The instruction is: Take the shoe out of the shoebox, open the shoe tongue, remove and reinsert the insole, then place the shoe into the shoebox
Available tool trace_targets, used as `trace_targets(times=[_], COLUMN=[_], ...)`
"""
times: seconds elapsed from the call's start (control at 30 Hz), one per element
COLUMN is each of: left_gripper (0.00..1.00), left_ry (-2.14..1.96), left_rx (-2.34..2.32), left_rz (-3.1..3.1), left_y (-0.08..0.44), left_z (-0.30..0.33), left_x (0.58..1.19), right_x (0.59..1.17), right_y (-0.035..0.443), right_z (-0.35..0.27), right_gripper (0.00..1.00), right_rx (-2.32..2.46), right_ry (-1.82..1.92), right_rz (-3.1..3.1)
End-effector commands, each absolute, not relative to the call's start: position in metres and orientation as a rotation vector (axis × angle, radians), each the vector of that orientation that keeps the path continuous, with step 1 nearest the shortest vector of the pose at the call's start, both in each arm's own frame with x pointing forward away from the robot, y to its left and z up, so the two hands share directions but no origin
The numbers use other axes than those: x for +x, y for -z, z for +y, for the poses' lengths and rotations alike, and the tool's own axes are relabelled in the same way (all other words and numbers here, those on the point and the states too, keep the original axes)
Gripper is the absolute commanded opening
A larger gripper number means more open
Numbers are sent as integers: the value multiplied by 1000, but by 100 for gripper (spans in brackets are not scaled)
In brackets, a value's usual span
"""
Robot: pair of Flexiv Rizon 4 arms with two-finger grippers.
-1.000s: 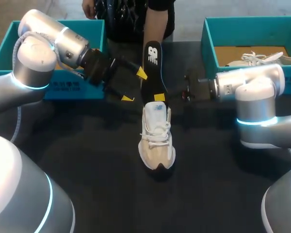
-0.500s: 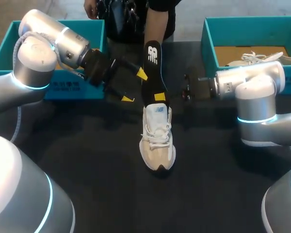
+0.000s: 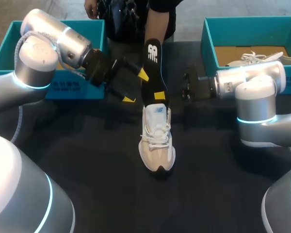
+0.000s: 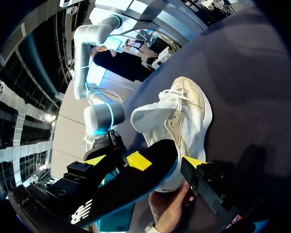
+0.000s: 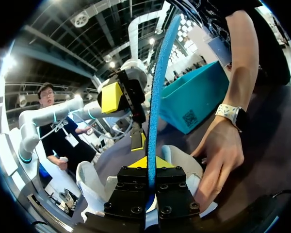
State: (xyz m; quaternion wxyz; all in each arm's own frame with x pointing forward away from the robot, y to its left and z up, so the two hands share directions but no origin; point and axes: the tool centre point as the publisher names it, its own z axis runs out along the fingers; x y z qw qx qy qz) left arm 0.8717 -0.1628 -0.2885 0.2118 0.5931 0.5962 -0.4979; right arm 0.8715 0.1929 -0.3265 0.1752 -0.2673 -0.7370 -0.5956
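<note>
A white and beige shoe [image 3: 157, 141] lies mid-table, toe toward me. A black insole [image 3: 153, 65] stands upright with its lower end at the shoe's opening. My right gripper [image 3: 159, 95] is shut on the insole near that lower end; in the right wrist view the insole's blue edge [image 5: 155, 97] rises from between the fingers of the right gripper [image 5: 146, 162]. My left gripper [image 3: 136, 87] stands open beside the insole. In the left wrist view the insole [image 4: 121, 187] crosses between the wide-open fingers of the left gripper [image 4: 144, 160], just behind the shoe [image 4: 177, 121]. A person's hand [image 5: 223, 155] rests on the shoe's heel.
A teal shoebox [image 3: 53, 87] stands at the back left behind my left arm. A second teal box [image 3: 208, 43] at the back right holds another white shoe [image 3: 254, 58]. The person's forearm [image 3: 157, 24] reaches over the far table edge.
My left arm has shifted slightly and my right wrist has edged a little upward. Shoe and insole stay where they were.
</note>
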Motion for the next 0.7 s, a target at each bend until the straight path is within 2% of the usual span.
trace_targets(times=[0.03, 0.7], left_gripper=[100, 100], left_ry=[1379, 1391], left_rx=[1630, 1625], left_rz=[1655, 1656], left_y=[291, 294], left_z=[-163, -163], left_x=[865, 854], right_x=[869, 855], right_y=[324, 333], right_z=[192, 195], right_gripper=[0, 0], right_rx=[-765, -784], right_ry=[1689, 1667], right_rz=[-2099, -2095])
